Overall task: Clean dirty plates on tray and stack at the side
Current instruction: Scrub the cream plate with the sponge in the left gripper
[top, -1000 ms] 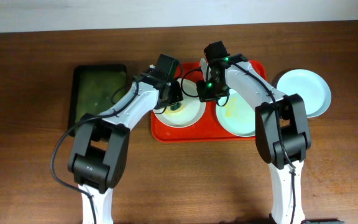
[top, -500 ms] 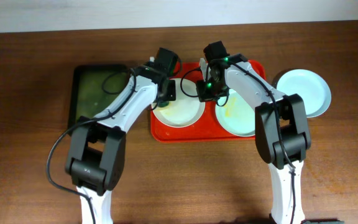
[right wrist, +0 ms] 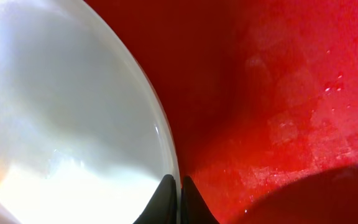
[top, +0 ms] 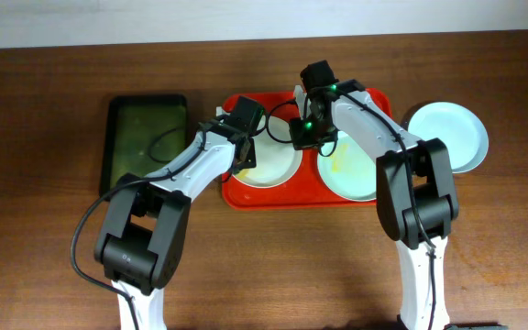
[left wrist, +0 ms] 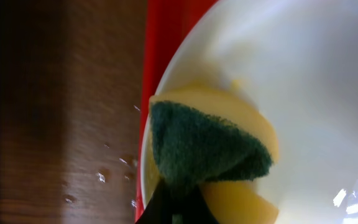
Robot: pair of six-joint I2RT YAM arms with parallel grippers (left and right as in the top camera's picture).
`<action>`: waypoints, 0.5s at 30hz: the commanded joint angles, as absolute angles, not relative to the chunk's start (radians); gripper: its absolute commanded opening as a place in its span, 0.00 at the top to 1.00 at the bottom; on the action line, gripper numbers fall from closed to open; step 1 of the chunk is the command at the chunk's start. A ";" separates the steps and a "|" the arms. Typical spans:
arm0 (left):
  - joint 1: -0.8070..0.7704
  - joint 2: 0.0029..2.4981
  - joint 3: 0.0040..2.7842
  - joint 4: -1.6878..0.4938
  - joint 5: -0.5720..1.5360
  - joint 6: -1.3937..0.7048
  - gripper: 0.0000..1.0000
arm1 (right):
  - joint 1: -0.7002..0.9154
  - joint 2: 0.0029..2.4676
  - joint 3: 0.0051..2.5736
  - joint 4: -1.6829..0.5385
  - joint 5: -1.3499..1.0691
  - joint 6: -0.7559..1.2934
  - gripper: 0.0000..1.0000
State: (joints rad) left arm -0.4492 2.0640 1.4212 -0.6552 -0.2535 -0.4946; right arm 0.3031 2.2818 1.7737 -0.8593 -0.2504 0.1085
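The red tray (top: 291,200) holds a cream-white plate (top: 273,165) at its left and a pale mint plate (top: 351,174) with yellowish smears at its right. A second mint plate (top: 447,133) lies on the table to the right of the tray. My left gripper (top: 239,158) is shut on a green-and-yellow sponge (left wrist: 210,149), pressed on the cream plate (left wrist: 291,93) at its left rim. My right gripper (top: 302,142) is shut on the cream plate's right rim (right wrist: 169,186), fingers straddling the edge over the tray (right wrist: 278,93).
A smaller dark green tray (top: 145,137) lies on the wooden table to the left of the red tray. Water droplets dot the table (left wrist: 73,112) beside the tray's left edge. The arms reach in over the tray from either side.
My left gripper swept the sponge up to the plate's upper left, then back down along its left rim. The right gripper has stayed on the plate's rim.
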 commanded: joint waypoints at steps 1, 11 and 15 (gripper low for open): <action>-0.435 2.016 1.441 -0.678 -0.513 -0.443 1.00 | 0.307 2.297 1.765 -0.854 -0.224 0.101 0.96; -0.430 2.100 1.475 -0.411 0.002 -0.458 1.00 | 0.308 2.297 1.765 -0.849 -0.224 0.101 0.96; -0.392 2.141 1.475 -0.462 -0.197 -0.453 1.00 | 0.307 2.297 1.765 -0.849 -0.224 0.101 0.96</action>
State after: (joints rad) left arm -0.4232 2.1220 1.4643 -0.4213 -0.0441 -0.4606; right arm 0.3111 2.2826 1.7737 -0.8482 -0.2523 0.1089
